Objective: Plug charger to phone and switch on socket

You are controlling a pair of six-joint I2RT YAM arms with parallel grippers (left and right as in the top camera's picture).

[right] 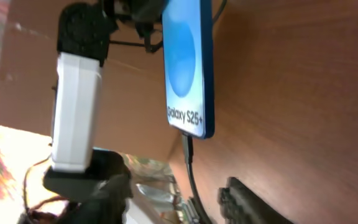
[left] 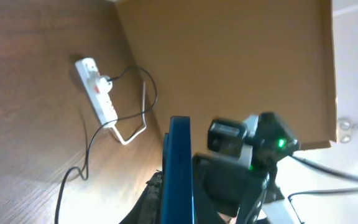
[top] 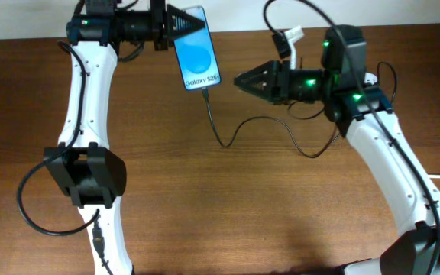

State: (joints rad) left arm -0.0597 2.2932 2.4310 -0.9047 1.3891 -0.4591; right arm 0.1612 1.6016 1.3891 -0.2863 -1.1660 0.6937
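Observation:
The phone (top: 197, 50) has a lit light-blue screen reading "Galaxy S25+" and is held up above the table's far side. My left gripper (top: 180, 23) is shut on its top end. The left wrist view shows the phone (left: 178, 162) edge-on between the left gripper's (left: 179, 208) jaws. The charger's (top: 220, 137) black plug (right: 187, 149) sits in the phone's (right: 188, 68) bottom port, and its cable loops right across the table. My right gripper (top: 237, 80) hovers just right of the plug, open, and in its wrist view the cable (right: 196, 186) runs between the spread right gripper (right: 179, 202). The white socket (left: 96, 90) lies beyond, largely hidden under the right arm in the overhead view.
The socket's thick white cord (left: 129, 134) curls beside it. A white wall (left: 229, 56) stands along the table's far edge behind the phone. Brown tabletop (top: 243, 214) stretches between the two arm bases.

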